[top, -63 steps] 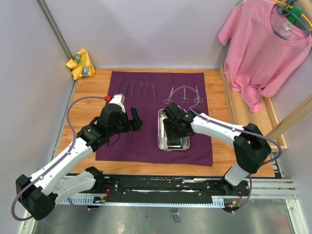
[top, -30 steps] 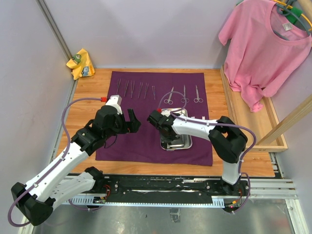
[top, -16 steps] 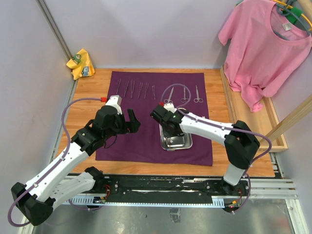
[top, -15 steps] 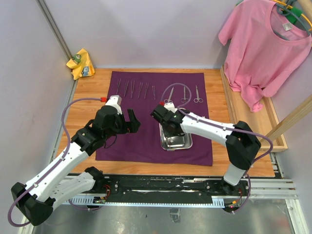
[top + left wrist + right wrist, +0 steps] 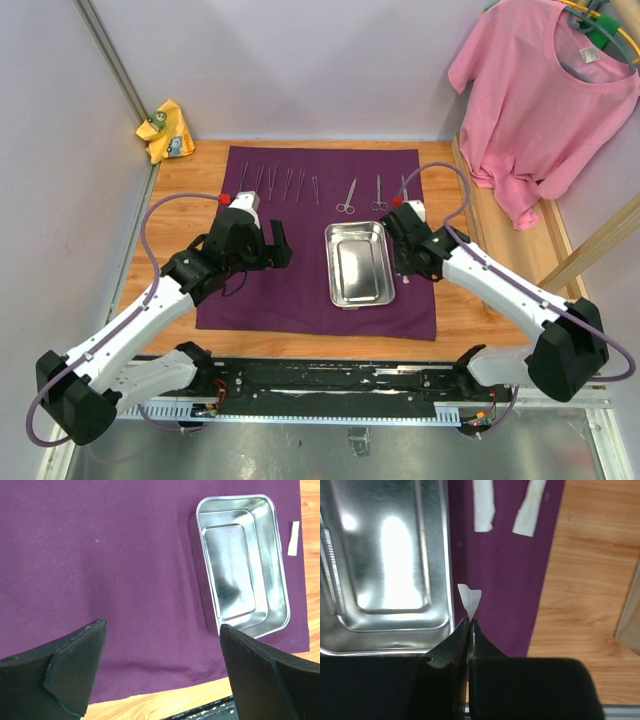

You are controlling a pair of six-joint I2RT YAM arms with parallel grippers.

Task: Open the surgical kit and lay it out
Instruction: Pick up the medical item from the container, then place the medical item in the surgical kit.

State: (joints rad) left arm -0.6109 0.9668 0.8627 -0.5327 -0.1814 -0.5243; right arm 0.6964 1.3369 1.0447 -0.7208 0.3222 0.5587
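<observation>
**Right arm swung to the tray's 3 o'clock**

Your right gripper (image 5: 469, 622) left the tray (image 5: 358, 262) and now sits at its 3 o'clock, fingers pressed on a scrap of gauze (image 5: 469, 599). Tray's empty, sitting on the cloth (image 5: 300, 290); two strips (image 5: 482, 505) lie nearby. Looks like the gauze layout step. Next: lower, let go beside those strips, clear of the rim. Left gripper (image 5: 160, 652) hangs spread at 9 o'clock.

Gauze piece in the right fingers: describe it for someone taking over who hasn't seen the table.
Find the purple cloth, then the steel tray on it. Beside the tray's right rim, the right gripper, fingers shut, pinches a small white gauze piece. Unlike the two gauze strips lying flat nearby, it is a pointed scrap gripped at one end.
</observation>
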